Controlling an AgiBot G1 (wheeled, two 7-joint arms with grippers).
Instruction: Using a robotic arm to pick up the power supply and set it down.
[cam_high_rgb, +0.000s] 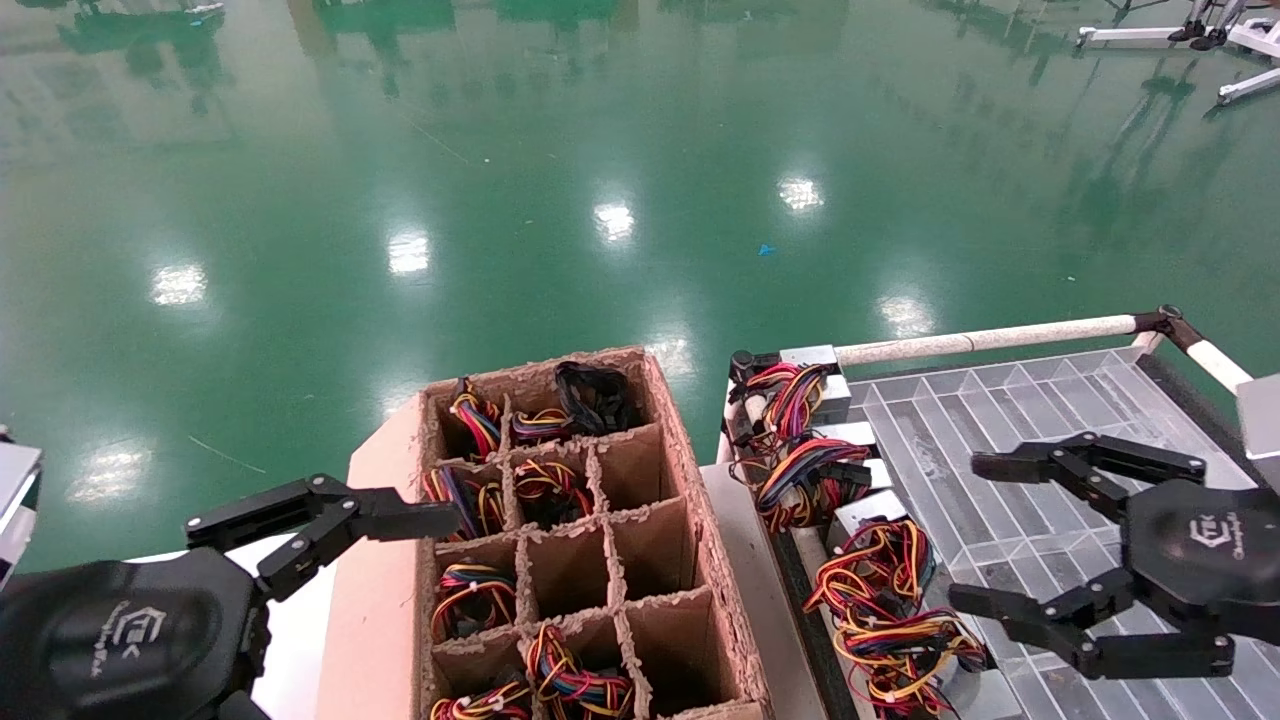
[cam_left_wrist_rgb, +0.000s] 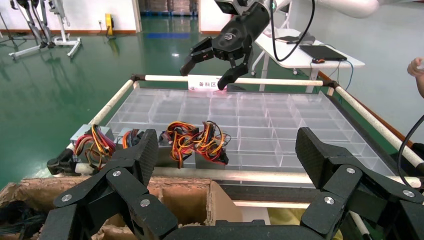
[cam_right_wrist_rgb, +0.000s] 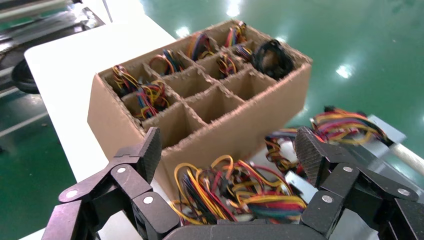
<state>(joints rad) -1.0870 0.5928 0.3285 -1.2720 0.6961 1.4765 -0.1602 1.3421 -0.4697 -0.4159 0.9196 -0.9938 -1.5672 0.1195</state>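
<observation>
**Right end effector open above the power supply row**

Right end effector (cam_high_rgb: 985, 530) spread wide, holding nothing, hovering over the clear gridded tray (cam_high_rgb: 1010, 440) with fingers pointed toward the row of units along the tray's near-box edge. Directly between those fingers in the right wrist view: a power supply (cam_right_wrist_rgb: 240, 195) topped with a tangled bundle of red, yellow, orange and black wires, not touched by either finger. Same unit lying nearest the robot in the head view (cam_high_rgb: 890, 610), just beside the cardboard box (cam_high_rgb: 700, 520); further units lined up beyond it along the same edge.

Cardboard box split by dividers into compartments, several filled with coloured wire bundles, several bare, 1 far compartment holding an all-black wire bundle (cam_high_rgb: 593, 395). Box resting on a white table (cam_right_wrist_rgb: 75, 75).

Left end effector (cam_high_rgb: 330, 525) also wide open and holding nothing, positioned at the box's outer side, just above its rim, well apart from the tray. Green floor (cam_high_rgb: 500, 150) all around.
</observation>
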